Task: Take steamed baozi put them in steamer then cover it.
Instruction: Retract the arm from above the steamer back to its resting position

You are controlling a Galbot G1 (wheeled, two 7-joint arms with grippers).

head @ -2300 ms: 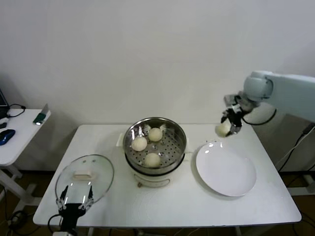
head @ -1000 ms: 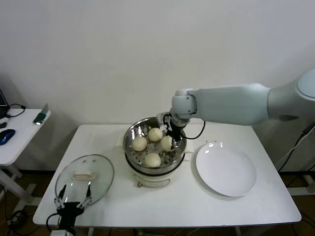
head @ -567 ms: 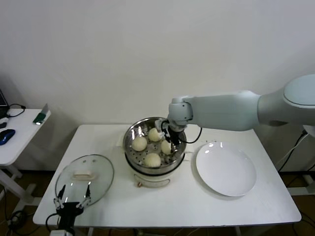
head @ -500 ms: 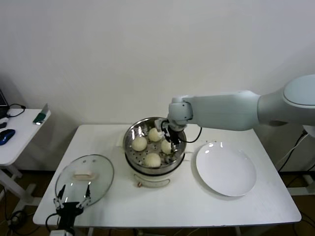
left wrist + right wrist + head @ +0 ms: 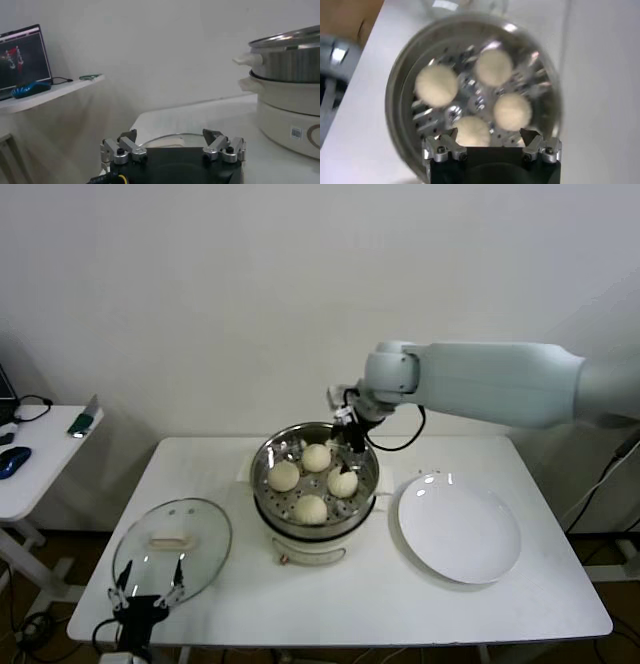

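The right arm (image 5: pixel 500 382) is big, round and smooth, in a pale grey-white colour, like a fat tube. It has a rounded joint near its end. A thin black cable loops under that joint. The right gripper (image 5: pixel 350 436) is small and black. Up close, its fingers (image 5: pixel 444 148) look like silver metal blocks with dark screws. The left gripper (image 5: pixel 172 150) has the same silver fingers on a black body, maybe with a yellow wire.
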